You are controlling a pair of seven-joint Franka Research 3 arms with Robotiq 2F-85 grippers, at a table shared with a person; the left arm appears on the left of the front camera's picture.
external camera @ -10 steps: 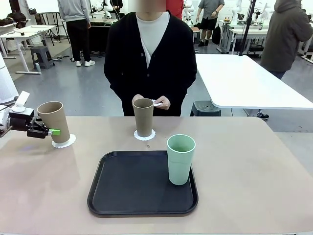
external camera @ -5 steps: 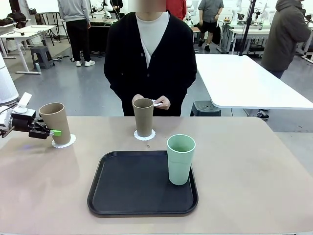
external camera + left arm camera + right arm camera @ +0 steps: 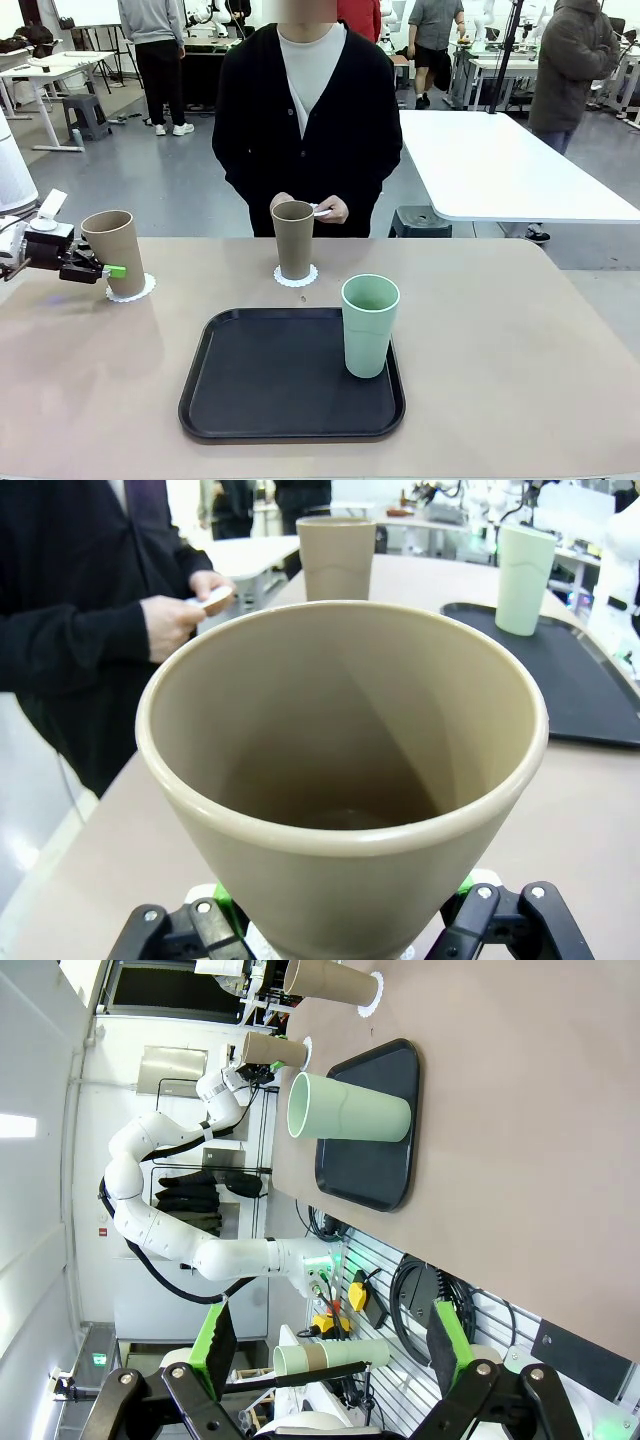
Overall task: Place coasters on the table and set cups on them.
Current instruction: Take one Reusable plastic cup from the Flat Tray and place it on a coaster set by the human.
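The left gripper (image 3: 112,268) is seen at the 9 o'clock edge of the front view, held level with its fingers pointed toward 3 o'clock. Its jaws are clamped on the lower wall of a tan cup (image 3: 110,240). The right gripper (image 3: 328,1355) is held with its green-padded fingers (image 3: 215,1345) spread wide apart, and its wrist is rolled onto its side.

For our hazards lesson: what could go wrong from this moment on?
1. The left tool holds the tan cup tilted at its coaster; released so, it may tip or sit off-centre.
2. The green cup stands by the rim of the tray; a careless lift could catch it.
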